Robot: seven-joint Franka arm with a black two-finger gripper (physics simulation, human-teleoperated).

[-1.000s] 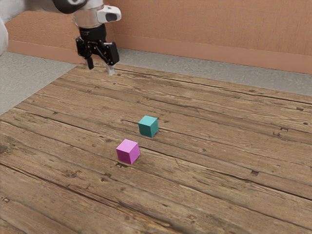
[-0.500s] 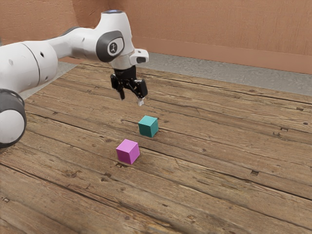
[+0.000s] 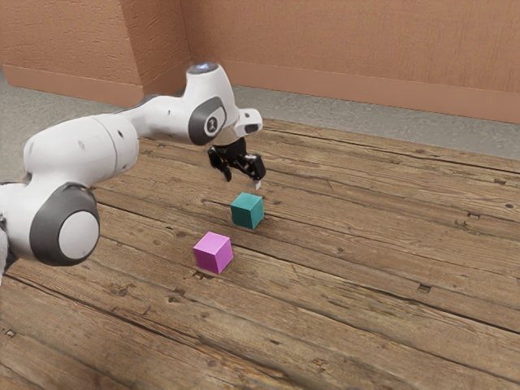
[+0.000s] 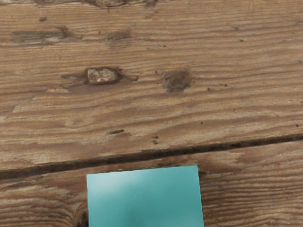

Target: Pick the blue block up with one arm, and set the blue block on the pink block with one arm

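Hovering just above the blue block (image 3: pixel 246 210), my gripper (image 3: pixel 242 180) points down with its jaws apart and nothing between them. The fingertips are clear of the block's top face. The blue block, more teal than blue, sits flat on the wooden table (image 3: pixel 390 244), near the middle of the planks. In the wrist view it (image 4: pixel 144 196) lies right under my hand, its far edge beside a dark seam between two planks. The pink block (image 3: pixel 213 252) rests on the table near the blue one, nearer the exterior camera and slightly toward the exterior view's left, not touching it.
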